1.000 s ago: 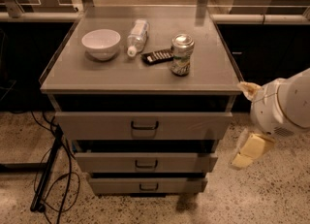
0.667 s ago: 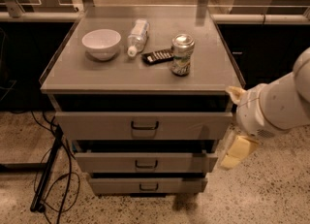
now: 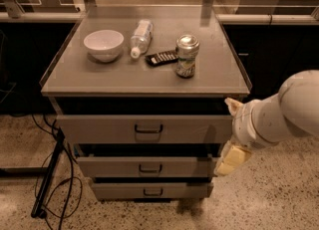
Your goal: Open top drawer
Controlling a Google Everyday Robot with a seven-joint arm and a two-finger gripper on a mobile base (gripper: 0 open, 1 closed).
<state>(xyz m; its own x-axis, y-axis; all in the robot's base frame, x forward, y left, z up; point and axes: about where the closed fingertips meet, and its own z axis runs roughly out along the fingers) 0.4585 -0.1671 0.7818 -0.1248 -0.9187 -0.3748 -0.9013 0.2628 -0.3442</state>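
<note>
The top drawer (image 3: 99, 128) is the tallest grey front of three in the cabinet, with a small dark loop handle (image 3: 148, 129) at its centre. A dark gap shows between its front and the cabinet top. My gripper (image 3: 231, 133) is at the drawer's right end, on the white arm (image 3: 279, 117) coming in from the right. Its two cream fingers are spread: one fingertip (image 3: 232, 106) is by the drawer's upper right corner, and the other finger (image 3: 230, 160) hangs beside the middle drawer. It holds nothing and is well right of the handle.
The cabinet top (image 3: 99, 77) holds a white bowl (image 3: 103, 44), a lying plastic bottle (image 3: 140, 36), a dark remote (image 3: 161, 57) and a can (image 3: 187, 56). The middle drawer (image 3: 109, 167) and bottom drawer (image 3: 114, 190) sit below. Cables and a stand foot (image 3: 47, 194) lie at left.
My arm and gripper have moved left and slightly down, from beside the cabinet to its right front corner. The drawers and the things on top have not moved.
</note>
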